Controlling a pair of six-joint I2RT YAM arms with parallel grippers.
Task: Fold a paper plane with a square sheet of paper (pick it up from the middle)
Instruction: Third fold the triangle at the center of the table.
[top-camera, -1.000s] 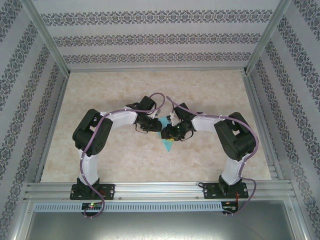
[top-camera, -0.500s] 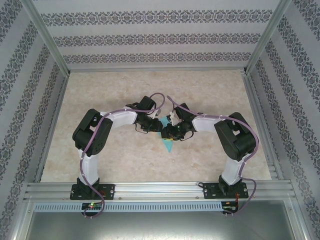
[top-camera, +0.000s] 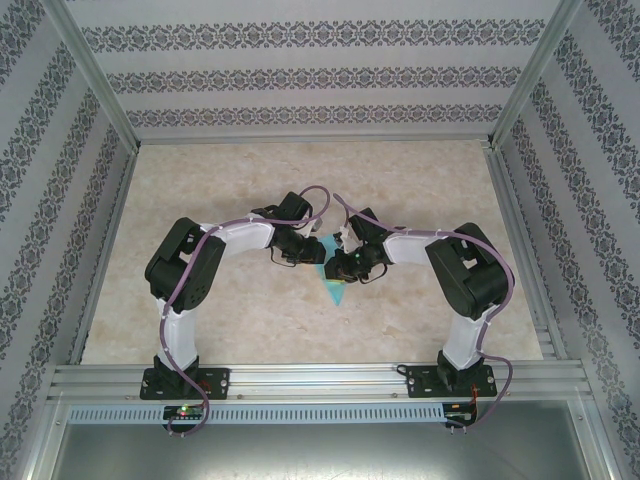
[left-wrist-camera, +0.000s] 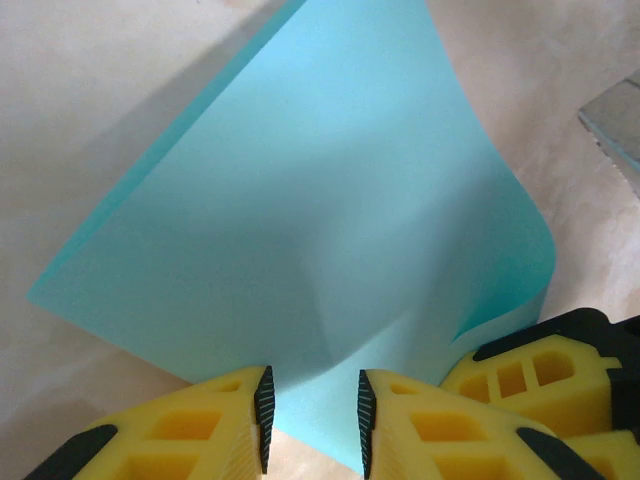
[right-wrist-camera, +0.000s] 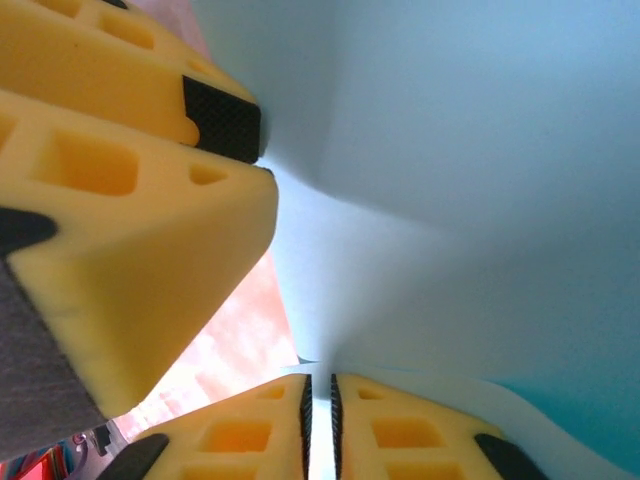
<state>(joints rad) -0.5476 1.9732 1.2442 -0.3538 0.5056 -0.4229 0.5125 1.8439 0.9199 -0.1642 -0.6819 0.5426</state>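
Observation:
The light-cyan square sheet of paper (top-camera: 335, 290) lies between both grippers at the table's middle, with one corner pointing toward the arm bases. In the left wrist view the sheet (left-wrist-camera: 320, 200) bulges and curls up. My left gripper (left-wrist-camera: 312, 415) has its jaws apart, and a buckled ridge of the paper runs into the gap. My right gripper (right-wrist-camera: 319, 425) has its jaws almost together, closing around an edge of the sheet (right-wrist-camera: 470, 150). The left gripper's fingers (right-wrist-camera: 150, 180) sit right beside it, and the right gripper's finger (left-wrist-camera: 530, 375) touches the paper's curled edge.
A beige marbled table (top-camera: 220, 310) is ringed by aluminium rails (top-camera: 300, 375) and patterned walls. Both arms reach inward and their wrists nearly meet, the left gripper (top-camera: 316, 250) close against the right gripper (top-camera: 336, 266).
The right gripper's jaws are closing around the paper's edge. One corner of the sheet has shifted slightly. The left arm has barely moved.

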